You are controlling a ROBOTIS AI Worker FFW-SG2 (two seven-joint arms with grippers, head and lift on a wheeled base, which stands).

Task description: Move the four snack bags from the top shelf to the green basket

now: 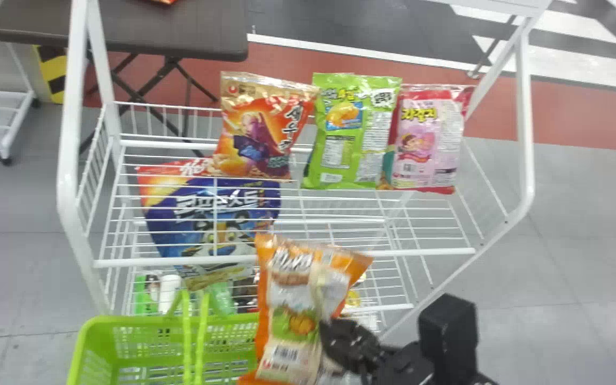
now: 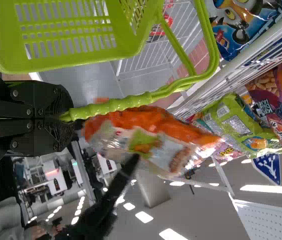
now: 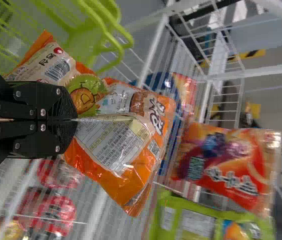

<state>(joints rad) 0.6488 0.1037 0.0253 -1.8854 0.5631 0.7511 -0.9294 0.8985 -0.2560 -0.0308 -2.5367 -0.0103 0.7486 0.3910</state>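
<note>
The right end effector (image 1: 327, 329) has its two fingers closed on the orange snack bag (image 1: 286, 283), pinching it near the middle so that it hangs roughly upright, a little tilted. That bag is above the green basket (image 1: 137, 322) toward its right side—not down inside it. The left end effector (image 2: 70, 118) is closed too, gripping the basket's green handle (image 2: 131, 101) above the basket's body.

The other three snack bags stand in a row on the top shelf (image 1: 420, 252), beyond the green basket and higher than it. Farthest left is the red-orange snack bag (image 1: 257, 131), beyond the basket; next to it comes the light green snack bag (image 1: 353, 133), beyond the basket and to its right; then the pink snack bag (image 1: 425, 141), farthest right of the basket. Lower than these—just beyond the green basket—a blue snack bag with a cartoon tiger (image 1: 201, 214) shows through the wires.
</note>
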